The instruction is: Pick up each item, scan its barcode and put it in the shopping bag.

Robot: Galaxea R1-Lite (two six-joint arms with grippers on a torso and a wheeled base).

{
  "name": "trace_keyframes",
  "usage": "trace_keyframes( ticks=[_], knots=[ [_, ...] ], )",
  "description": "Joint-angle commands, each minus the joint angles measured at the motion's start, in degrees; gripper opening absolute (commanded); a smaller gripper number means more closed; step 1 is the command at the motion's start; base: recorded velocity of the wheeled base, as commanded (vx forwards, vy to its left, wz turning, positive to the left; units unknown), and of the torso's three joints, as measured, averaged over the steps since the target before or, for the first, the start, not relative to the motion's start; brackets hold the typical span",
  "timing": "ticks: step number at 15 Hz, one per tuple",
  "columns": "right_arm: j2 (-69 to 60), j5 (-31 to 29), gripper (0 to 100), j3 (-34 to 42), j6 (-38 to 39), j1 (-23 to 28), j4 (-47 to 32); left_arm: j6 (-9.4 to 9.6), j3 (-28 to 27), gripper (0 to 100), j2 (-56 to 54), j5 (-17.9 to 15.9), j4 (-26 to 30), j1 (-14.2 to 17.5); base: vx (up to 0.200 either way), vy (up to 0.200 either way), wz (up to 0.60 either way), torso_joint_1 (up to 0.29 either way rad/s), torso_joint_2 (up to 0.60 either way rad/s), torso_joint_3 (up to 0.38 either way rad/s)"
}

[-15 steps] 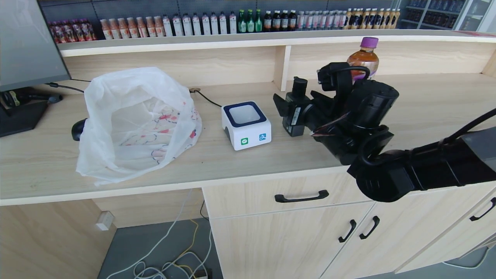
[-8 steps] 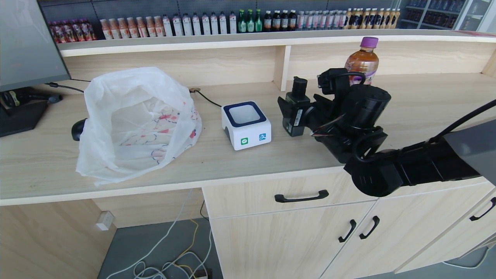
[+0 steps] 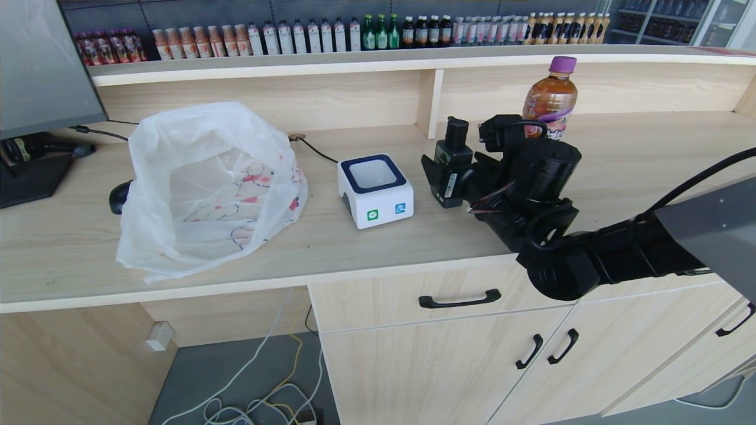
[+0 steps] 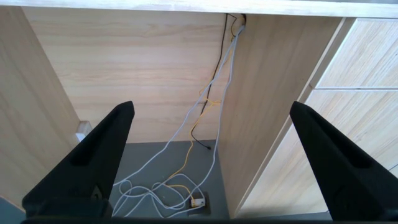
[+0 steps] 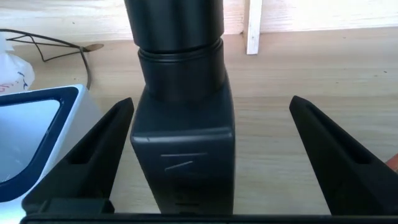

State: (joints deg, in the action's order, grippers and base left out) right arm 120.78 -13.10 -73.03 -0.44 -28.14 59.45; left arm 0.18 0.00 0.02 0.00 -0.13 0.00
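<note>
A black bottle [image 3: 450, 159] with a white label stands upright on the wooden counter [image 3: 331, 236], right of the white scanner [image 3: 375, 190]. My right gripper [image 3: 446, 177] is open around it. In the right wrist view the black bottle [image 5: 183, 124] sits between the spread fingers [image 5: 93, 162], near one finger and apart from the other, with the scanner [image 5: 31, 143] beside it. The white shopping bag [image 3: 207, 183] stands open at the counter's left with printed packaging inside. My left gripper [image 4: 211, 109] hangs open below the counter, holding nothing.
A tea bottle with a purple cap [image 3: 550, 97] stands behind my right arm. A monitor [image 3: 41, 65] and a black mouse [image 3: 118, 198] are at the far left. A shelf divider [image 3: 430, 100] rises behind the black bottle. Cables [image 4: 186, 180] lie on the floor under the counter.
My right arm has shifted left and lower, closing in around the black bottle, uncovering more of the tea bottle behind. The black bottle, bag and scanner have stayed put.
</note>
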Motion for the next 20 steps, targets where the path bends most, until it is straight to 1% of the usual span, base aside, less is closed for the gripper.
trace_keyframes(
  ticks=[1,8,9,20],
  knots=[
    [0.4,0.0,100,-0.1,-0.1,0.4,0.0,-0.01,0.0,100,0.0,0.0,0.0,0.0,0.0,0.0,0.0,0.0,0.0,0.0],
    [0.8,0.2,100,-0.1,0.0,0.5,0.0,-0.01,0.0,100,0.0,0.0,0.0,0.0,0.0,0.0,0.0,0.0,0.0,0.0],
    [0.8,0.2,0,-0.1,0.0,0.5,0.0,-0.01,0.0,100,0.0,0.0,0.0,0.0,0.0,0.0,0.0,0.0,0.0,0.0],
    [0.2,0.4,0,-0.3,-0.1,0.5,0.1,-0.01,0.0,100,0.0,0.0,0.0,0.0,0.0,0.0,0.0,0.0,0.0,0.0]
  ],
)
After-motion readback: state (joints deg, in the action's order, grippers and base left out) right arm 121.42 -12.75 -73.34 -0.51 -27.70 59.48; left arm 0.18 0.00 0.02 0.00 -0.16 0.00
